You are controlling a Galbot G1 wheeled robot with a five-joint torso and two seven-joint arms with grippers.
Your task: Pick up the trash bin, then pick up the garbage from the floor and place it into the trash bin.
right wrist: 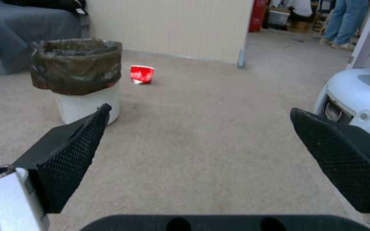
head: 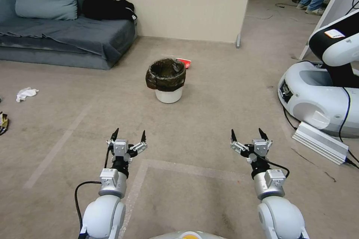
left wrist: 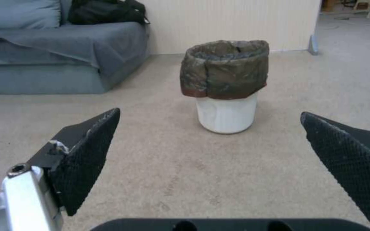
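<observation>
Left gripper (head: 128, 134) and right gripper (head: 249, 134) — both spread wide, empty, held low over the floor (head: 209, 108). Ahead, well apart, stands the bin (head: 166, 78), upright and unlifted; a red packet (head: 184, 62) lies just behind it, a tissue (head: 25, 93) far left — nothing collected yet.
</observation>
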